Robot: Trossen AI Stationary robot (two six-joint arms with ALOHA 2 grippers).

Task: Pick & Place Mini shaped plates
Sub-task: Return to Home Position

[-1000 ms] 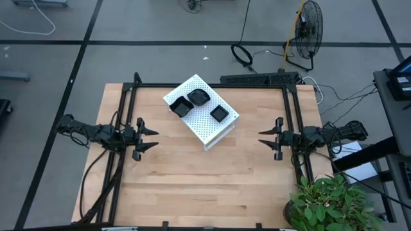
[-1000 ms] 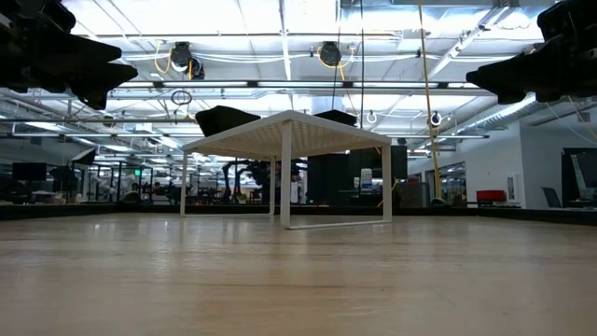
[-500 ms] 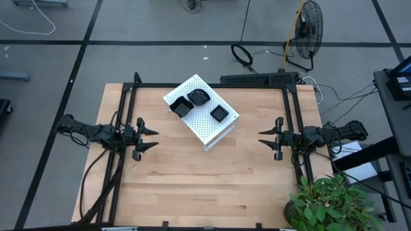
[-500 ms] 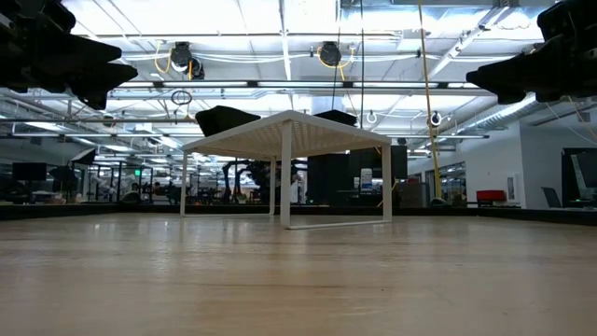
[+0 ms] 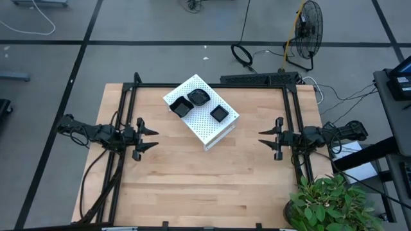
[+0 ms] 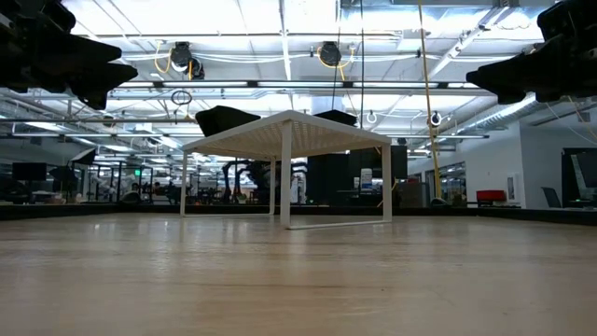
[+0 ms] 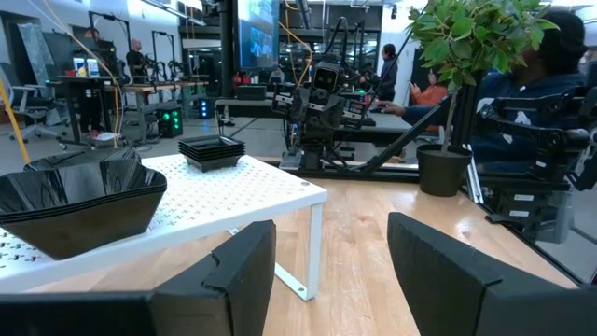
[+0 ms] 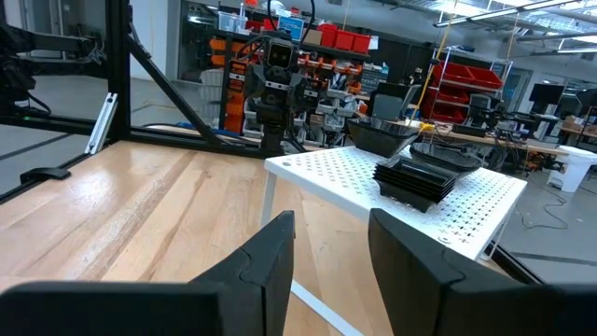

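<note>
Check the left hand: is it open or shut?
Open. In its wrist view the left hand shows two fingers wide apart, bare table between them, nothing held.

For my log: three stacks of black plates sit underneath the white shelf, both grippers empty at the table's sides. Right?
Not underneath: the high view shows the three stacks of black plates on top of the white shelf. Left gripper and right gripper are empty.

The left arm (image 5: 96, 133) and right arm (image 5: 321, 136) were matte black, slim and jointed. Black cables (image 5: 97, 176) trailed from the left arm. Each arm ended in two flat, tapering black fingers (image 7: 233, 273) forming forked jaws.
</note>
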